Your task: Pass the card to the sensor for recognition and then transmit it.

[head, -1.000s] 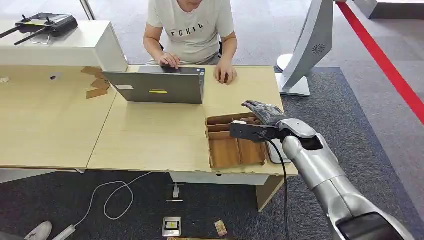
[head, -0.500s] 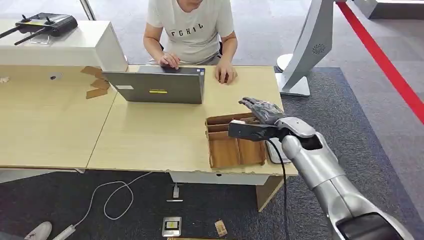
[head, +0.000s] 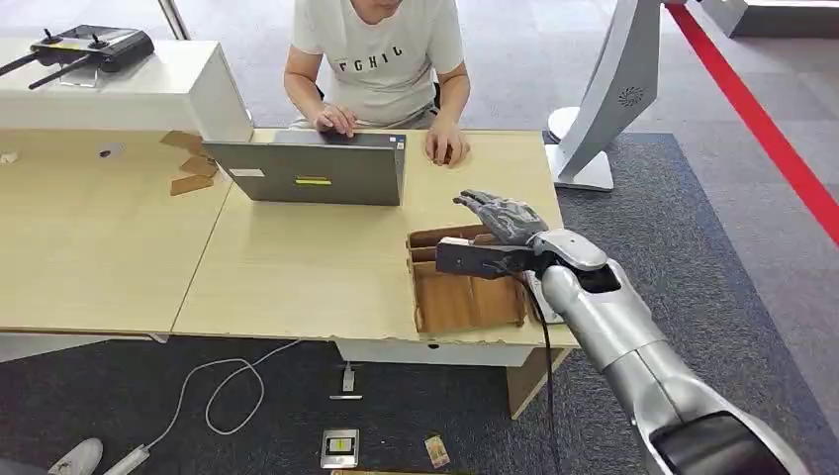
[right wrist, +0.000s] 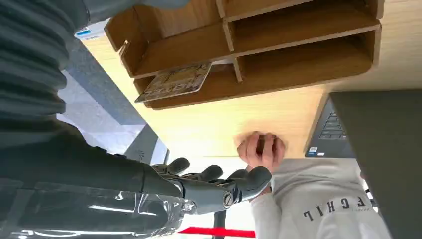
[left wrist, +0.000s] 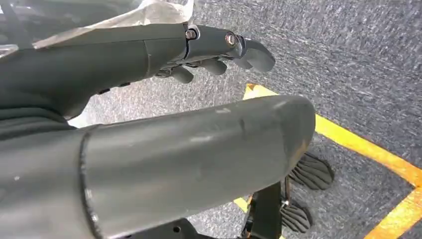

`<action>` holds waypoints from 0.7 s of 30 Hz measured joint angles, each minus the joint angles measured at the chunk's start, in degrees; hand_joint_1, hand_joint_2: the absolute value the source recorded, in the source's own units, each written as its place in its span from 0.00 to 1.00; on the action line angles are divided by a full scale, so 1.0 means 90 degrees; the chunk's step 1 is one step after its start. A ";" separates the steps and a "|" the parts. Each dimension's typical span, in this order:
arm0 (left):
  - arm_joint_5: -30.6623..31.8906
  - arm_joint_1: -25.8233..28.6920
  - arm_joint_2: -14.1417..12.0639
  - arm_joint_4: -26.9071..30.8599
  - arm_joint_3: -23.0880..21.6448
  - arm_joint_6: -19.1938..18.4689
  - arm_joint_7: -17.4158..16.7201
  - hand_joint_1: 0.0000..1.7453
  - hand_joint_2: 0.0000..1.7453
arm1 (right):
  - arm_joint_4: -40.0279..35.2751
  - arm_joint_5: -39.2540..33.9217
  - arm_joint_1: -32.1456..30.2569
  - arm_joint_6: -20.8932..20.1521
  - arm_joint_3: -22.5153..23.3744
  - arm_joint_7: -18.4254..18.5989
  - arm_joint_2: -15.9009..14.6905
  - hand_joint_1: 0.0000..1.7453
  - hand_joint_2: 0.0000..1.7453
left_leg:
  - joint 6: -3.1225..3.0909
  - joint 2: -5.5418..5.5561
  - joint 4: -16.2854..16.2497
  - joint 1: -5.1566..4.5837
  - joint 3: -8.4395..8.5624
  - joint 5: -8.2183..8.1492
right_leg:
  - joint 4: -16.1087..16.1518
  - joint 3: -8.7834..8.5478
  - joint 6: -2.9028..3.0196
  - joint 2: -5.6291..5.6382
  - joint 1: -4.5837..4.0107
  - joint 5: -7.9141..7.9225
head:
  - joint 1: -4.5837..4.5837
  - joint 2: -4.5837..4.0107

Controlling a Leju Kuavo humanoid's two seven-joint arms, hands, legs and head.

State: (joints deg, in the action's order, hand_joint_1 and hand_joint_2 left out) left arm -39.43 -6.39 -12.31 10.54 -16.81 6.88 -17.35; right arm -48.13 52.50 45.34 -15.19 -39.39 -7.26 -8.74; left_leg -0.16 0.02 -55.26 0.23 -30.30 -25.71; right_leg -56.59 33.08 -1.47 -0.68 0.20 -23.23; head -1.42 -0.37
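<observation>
Below the right hand, the big wooden table is carrying everything, and a person is sitting at its far side, across from the hand, typing at a laptop with one hand and resting the other fist on the wood. That seat is probably putting them in reach for the handover the task ends with.

Just under and slightly behind the hand, a wooden tray with dividers is sitting at the table's near corner, its slots keeping cards sorted and easy to lift. Beside the tray, on the arm's outer side, a flat white device is lying at the table edge; this may be the sensor, though the forearm is covering most of it.

Now the hand itself: it is hovering above the far end of the tray, fingers spread and lightly curled, holding nothing at all. The card is lying in a tray compartment in the right wrist view, tilted with one edge propped against a divider, apart from the fingers. The pickup is not yet made, I reckon.

Down at the robot's side, the left hand is hanging over grey carpet, fingers loosely bent and gripping nothing.
</observation>
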 joint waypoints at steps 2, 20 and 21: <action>0.0000 -0.0006 0.0012 0.0000 -0.0002 0.0170 0.0005 0.00 0.00 | 0.0046 -0.0012 0.0018 0.0005 -0.0027 -0.0019 0.0020 0.00 1.00 | 0.0000 0.0000 0.0000 0.0000 0.0000 0.0000 | 0.0000 0.0000 0.0000 0.0000 0.0000 0.0000 | 0.0002 0.0000; -0.0078 -0.0033 0.0092 0.0000 -0.0068 0.0340 -0.0024 0.00 0.00 | 0.0141 -0.0163 0.0051 0.0022 -0.0228 0.0034 -0.0049 0.00 1.00 | 0.0000 0.0000 0.0000 0.0000 0.0000 0.0000 | 0.0000 0.0000 0.0000 0.0000 0.0000 0.0000 | 0.0000 0.0000; -0.0085 -0.0033 0.0095 0.0000 -0.0090 0.0343 -0.0024 0.00 0.00 | 0.0163 -0.0163 0.0068 0.0063 -0.0231 0.0034 -0.0053 0.00 1.00 | 0.0000 0.0000 0.0000 -0.0001 0.0000 0.0000 | 0.0000 0.0001 0.0000 0.0000 0.0000 0.0000 | 0.0002 0.0000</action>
State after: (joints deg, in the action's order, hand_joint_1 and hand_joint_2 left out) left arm -40.19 -6.68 -11.45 10.54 -17.62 9.97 -17.57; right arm -46.66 51.04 45.95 -14.62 -41.46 -6.95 -9.22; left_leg -0.16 0.01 -55.26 0.22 -30.29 -25.71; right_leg -56.58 33.08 -1.47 -0.68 0.20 -23.23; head -1.40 -0.37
